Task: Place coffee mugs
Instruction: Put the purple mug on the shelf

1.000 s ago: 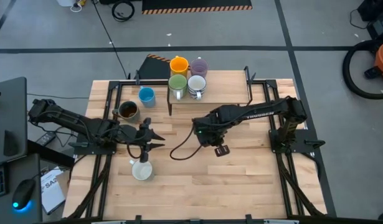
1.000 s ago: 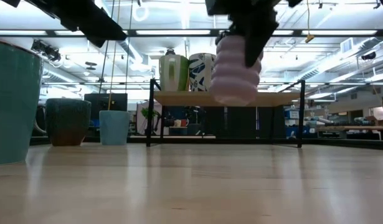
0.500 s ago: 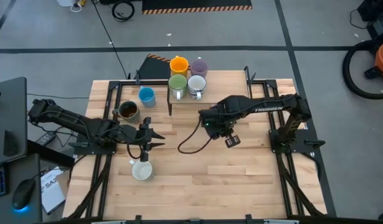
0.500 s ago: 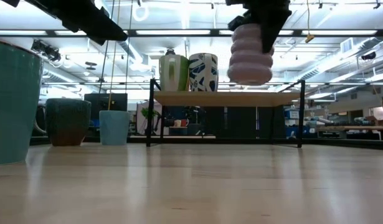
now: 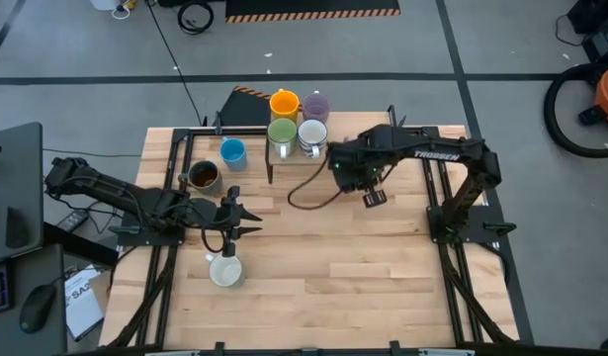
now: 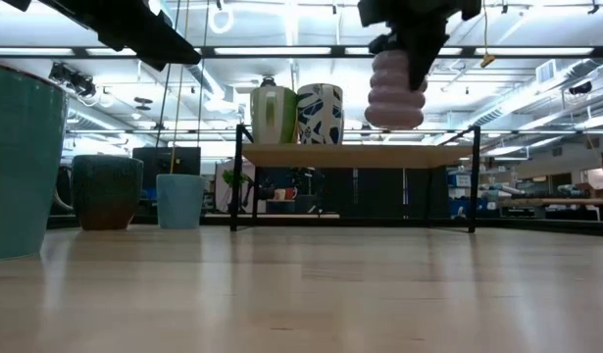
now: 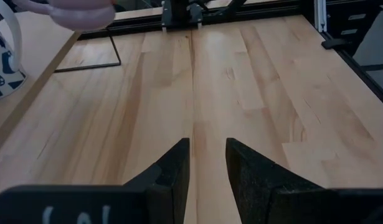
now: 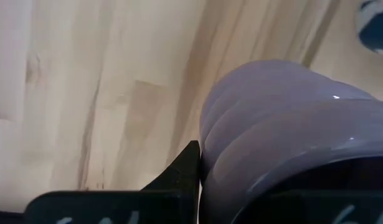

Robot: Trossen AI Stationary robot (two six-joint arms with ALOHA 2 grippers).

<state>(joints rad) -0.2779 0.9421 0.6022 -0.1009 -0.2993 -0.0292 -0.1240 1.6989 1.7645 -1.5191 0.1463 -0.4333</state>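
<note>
Purple mug (image 6: 394,93) rides high in the right pincer (image 6: 411,44), clamped tight, now carried from mid-surface up over the shelf (image 6: 360,155) at the far edge beside four shelved mugs. Left pincer (image 7: 208,163) waits part-open, empty.

A light wooden table top of joined planks (image 5: 313,277) fills the middle of the high view. At its far edge stands a low wooden shelf on thin black metal legs (image 6: 358,155). A black cable (image 5: 305,201) hangs in a loop from the right arm. Left of the table, a dark desk (image 5: 12,188) holds a black computer mouse (image 5: 32,311). An orange and black striped mat (image 5: 311,11) lies on the grey floor.
</note>
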